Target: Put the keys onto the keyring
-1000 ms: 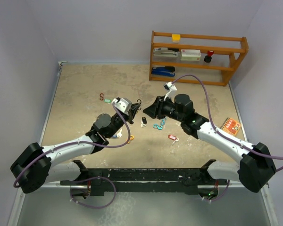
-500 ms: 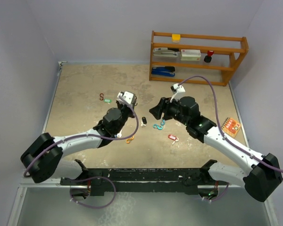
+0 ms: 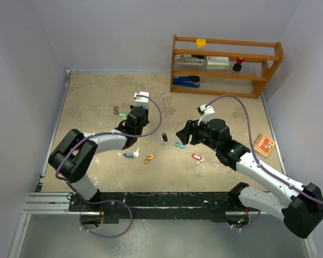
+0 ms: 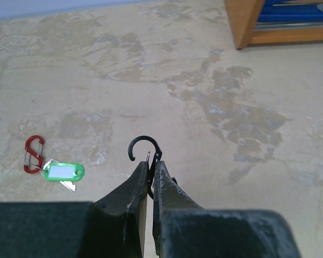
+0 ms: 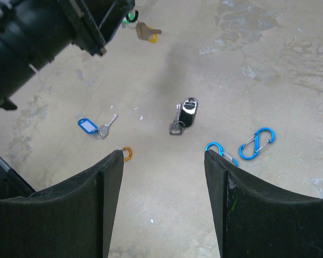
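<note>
Three white-labelled — green key (image 4: 62,173), blue key (image 5: 91,127), red key

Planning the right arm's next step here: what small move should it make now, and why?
Probably lower the right pincer onto the black-tagged key and close on it. Its jaws stand open with that key lying loose on the table just ahead of them, and the left pincer is shut on the black hook, ready for a key.

Silver metal keys (image 5: 110,122), matt mottled table (image 5: 290,70), probably wooden shelf (image 3: 242,45)
</note>
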Controlling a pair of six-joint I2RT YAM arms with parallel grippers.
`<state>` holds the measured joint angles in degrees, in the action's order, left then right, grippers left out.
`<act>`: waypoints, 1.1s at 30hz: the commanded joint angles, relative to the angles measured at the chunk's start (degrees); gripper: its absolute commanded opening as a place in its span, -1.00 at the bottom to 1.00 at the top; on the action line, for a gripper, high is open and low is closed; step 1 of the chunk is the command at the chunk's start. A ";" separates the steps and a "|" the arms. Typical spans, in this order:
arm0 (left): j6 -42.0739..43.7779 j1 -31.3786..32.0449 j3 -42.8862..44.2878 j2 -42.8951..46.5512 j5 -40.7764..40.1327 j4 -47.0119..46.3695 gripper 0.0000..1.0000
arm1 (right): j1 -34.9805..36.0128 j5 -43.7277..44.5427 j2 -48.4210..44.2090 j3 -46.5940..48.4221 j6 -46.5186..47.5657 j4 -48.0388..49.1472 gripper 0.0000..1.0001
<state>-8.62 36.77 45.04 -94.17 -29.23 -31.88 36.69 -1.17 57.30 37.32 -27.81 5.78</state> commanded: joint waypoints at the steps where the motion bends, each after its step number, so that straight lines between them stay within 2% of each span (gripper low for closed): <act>1: -1.64 -2.38 4.76 -2.92 -0.26 1.20 -1.00 | -0.13 -0.29 -1.81 -1.21 1.92 1.38 0.30; 16: -0.99 -8.38 18.98 -16.40 -0.01 10.92 -1.00 | -0.17 -1.03 -1.88 -3.52 2.47 1.16 0.30; 18: -1.29 -8.92 19.88 -17.27 0.01 11.34 -0.83 | -0.14 -1.03 -1.63 -3.55 2.45 1.19 0.30; 22: -1.81 -9.69 20.87 -17.55 0.36 12.03 -0.15 | -0.12 -0.77 -0.82 -3.43 2.96 1.38 0.30; 23: -1.83 -9.75 20.88 -17.23 0.18 11.94 -0.05 | -0.12 -0.28 -0.57 -3.34 3.13 1.59 0.30; 26: -1.86 -9.76 20.98 -15.20 -0.24 12.72 0.05 | -0.13 0.13 0.99 -2.94 3.32 2.17 0.29; 33: -7.35 -9.58 16.41 -4.39 2.39 14.71 0.11 | -0.04 -3.81 10.54 0.74 4.02 1.08 0.24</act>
<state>-11.20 27.14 63.22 -108.77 -28.64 -16.01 36.69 -2.44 63.94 34.24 -25.02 6.24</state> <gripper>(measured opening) 0.540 0.631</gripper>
